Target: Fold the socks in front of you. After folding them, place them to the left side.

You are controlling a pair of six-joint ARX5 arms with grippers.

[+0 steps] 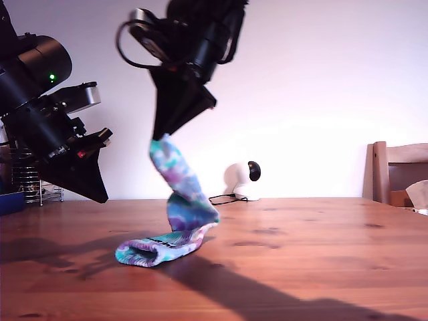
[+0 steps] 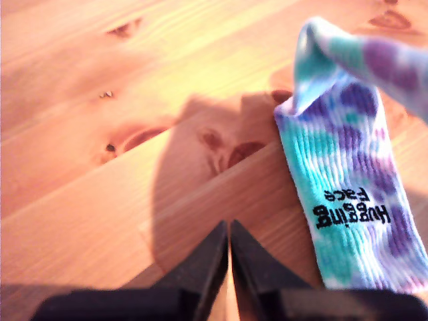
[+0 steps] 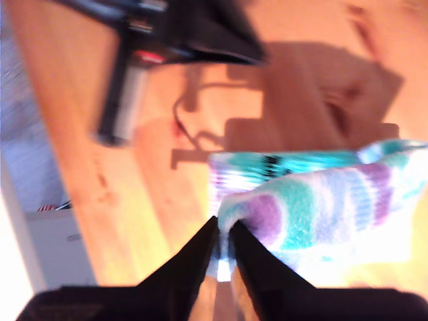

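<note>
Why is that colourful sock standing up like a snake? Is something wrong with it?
Nothing is broken. My second gripper is pinching one end of the tie-dye sock and holding it up, so it twists in the air while its other end lies on the wooden table. My first gripper is shut, empty, beside it.

Knotty wooden table (image 1: 321,254); one tie-dye sock (image 1: 160,246) lies partly on it, beside my first gripper (image 2: 229,227).

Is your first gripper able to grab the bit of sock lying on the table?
Probably yes. My first gripper hangs shut and empty above bare table, with the sock lying just beside it and nothing between. My second gripper only holds the sock's far end up.
</note>
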